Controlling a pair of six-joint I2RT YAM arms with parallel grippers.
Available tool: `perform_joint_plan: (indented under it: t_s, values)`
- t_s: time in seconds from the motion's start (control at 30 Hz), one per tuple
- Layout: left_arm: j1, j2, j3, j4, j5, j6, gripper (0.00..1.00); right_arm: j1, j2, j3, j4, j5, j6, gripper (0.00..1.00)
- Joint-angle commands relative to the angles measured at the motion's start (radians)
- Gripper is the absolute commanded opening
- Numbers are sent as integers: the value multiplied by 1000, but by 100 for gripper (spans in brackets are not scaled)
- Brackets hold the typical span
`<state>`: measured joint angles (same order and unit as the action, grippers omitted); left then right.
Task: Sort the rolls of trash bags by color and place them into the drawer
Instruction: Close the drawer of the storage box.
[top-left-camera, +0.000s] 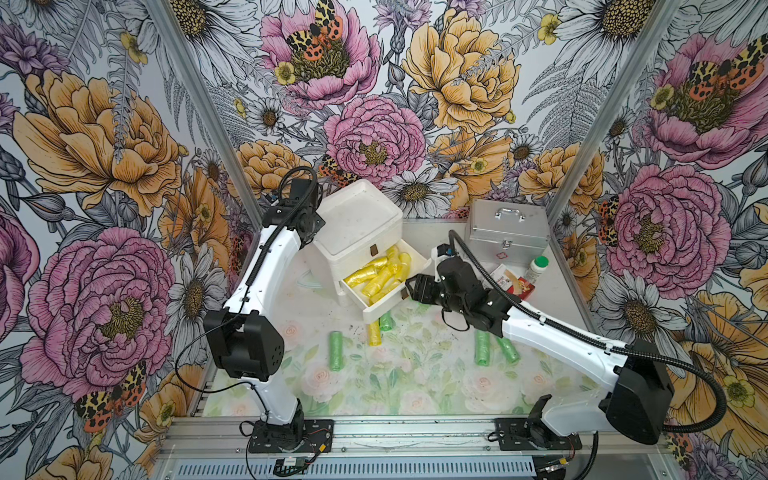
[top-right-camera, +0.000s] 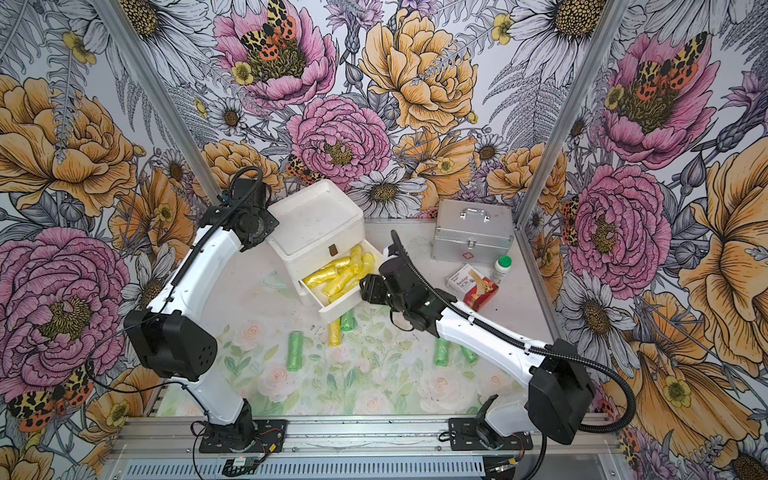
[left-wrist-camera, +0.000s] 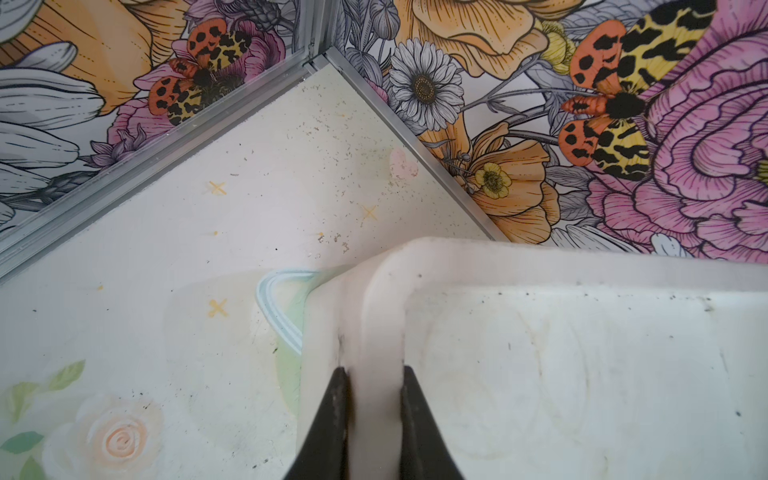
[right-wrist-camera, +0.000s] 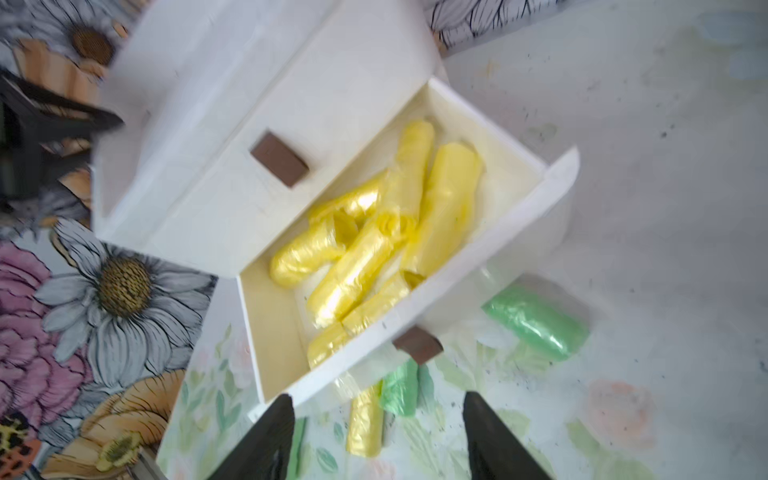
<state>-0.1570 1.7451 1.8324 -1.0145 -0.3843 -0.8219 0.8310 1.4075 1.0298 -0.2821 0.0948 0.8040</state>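
The drawer chest is white and stands at the back, with one drawer pulled out. Several yellow rolls lie heaped in that drawer. My left gripper is shut on the raised rim of the chest's top. My right gripper hangs open and empty by the drawer's front right corner, next to its brown tab. On the mat lie a yellow roll and green rolls. The yellow roll shows between my open right fingers.
A silver metal case stands at the back right. In front of it are a white bottle with a green cap and a red and white box. The metal rail carrying both arm bases runs along the front.
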Motion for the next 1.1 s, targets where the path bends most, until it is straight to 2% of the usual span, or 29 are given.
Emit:
perform_joint_plan:
  t_s: [0.0, 0.17, 0.43, 0.67, 1.07]
  values:
    - [-18, 52, 17, -182, -5, -125, 0, 77, 36, -32, -5, 105, -38, 65]
    - [-9, 111, 99, -247, -59, -112, 0, 133, 99, -32, -5, 131, -18, 65]
    - [51, 114, 110, -267, -94, -94, 0, 140, 120, -21, 10, 134, -22, 65]
    - [71, 131, 201, -347, -222, -73, 0, 161, 170, 16, 14, 127, -31, 65]
    - [86, 153, 269, -367, -222, -43, 0, 191, 342, 146, 37, 87, -85, 65]
